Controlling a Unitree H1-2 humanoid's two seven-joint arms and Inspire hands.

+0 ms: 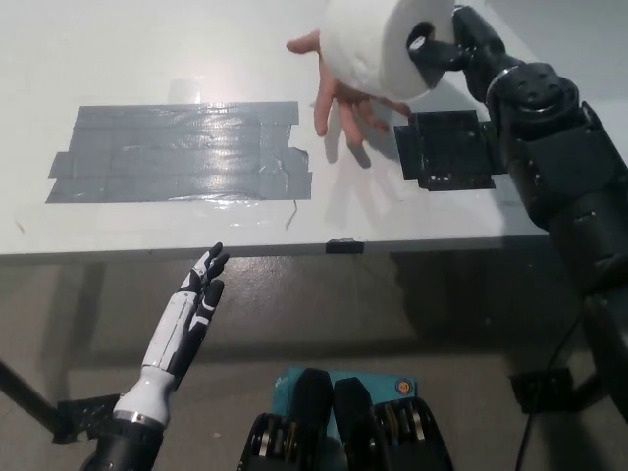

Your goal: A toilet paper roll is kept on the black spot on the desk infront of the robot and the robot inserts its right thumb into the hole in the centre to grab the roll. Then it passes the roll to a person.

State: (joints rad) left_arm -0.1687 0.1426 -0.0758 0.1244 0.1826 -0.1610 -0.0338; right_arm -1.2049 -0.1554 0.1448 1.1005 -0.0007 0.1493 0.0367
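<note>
Head view, looking steeply down onto one white desk [147,59] whose front edge crosses the middle of the frame.

One toilet paper roll [378,44] sits at the top of the picture, lifted off the desk, its upper edge cut off by the frame. Its open end faces right, and the black right hand [453,47] grasps it there, with a dark fingertip pushed into the centre hole; the rest of that hand's fingers are hard to make out against the dark arm, which runs down the right side and leaves the frame at the bottom right.

One person's hand [339,103] lies open beneath the roll, fingers spread and pointing towards the robot. The roll covers its palm and wrist, so whether roll and palm touch cannot be told.

One black spot [446,149], a dark square patch on the desk, lies bare just right of the person's fingers, with the black arm overlapping its right edge.

One large patch of grey tape [182,152] covers the desk's left half, glare whitening its middle.

One white left hand [196,294] hangs below the desk edge at lower left, released, fingers straight and slightly apart, holding nothing.
</note>
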